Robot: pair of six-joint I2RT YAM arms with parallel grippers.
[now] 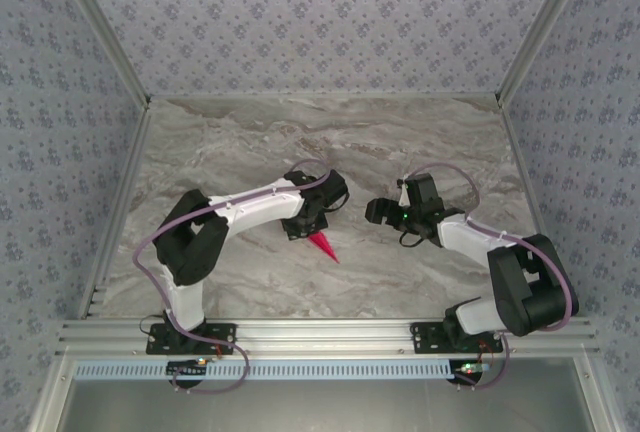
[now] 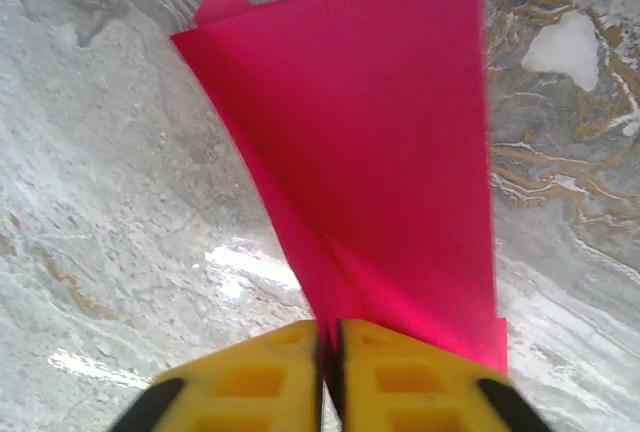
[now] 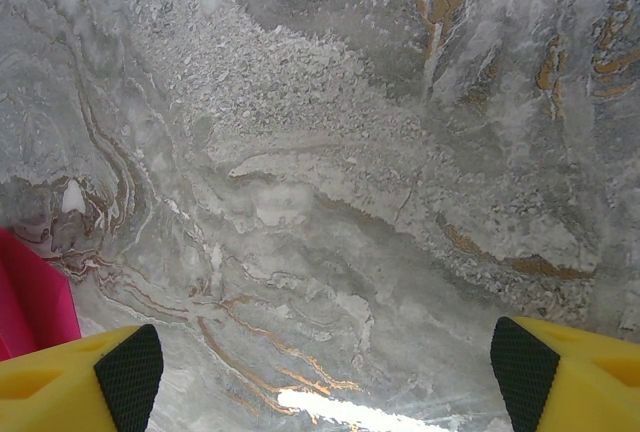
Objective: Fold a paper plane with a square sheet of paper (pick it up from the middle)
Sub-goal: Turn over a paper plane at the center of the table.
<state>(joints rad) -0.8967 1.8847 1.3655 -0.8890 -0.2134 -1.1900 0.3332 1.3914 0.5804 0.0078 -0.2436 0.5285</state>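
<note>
Here, the left claw (image 2: 330,377) is gripping the paper plane (image 2: 380,152). Its 2 yellow fingers (image 2: 250,382) are pressing together, with the middle of the magenta-pink paper pinched in the thin seam between them. From the left wrist the folded paper is fanning out away from the claw, showing a long crease and a second layer peeking out at its far corner. From above, the plane is showing as a small pink point just below the left claw, near the middle of the marble bench (image 1: 250,142) and angling toward the near edge. Whether it is touching the bench I cannot tell. The right claw (image 3: 325,382) is hanging over bare marble close to the left one, jaws spread wide and holding nothing. A sliver of the pink paper is showing beside its left finger (image 3: 70,382).
</note>
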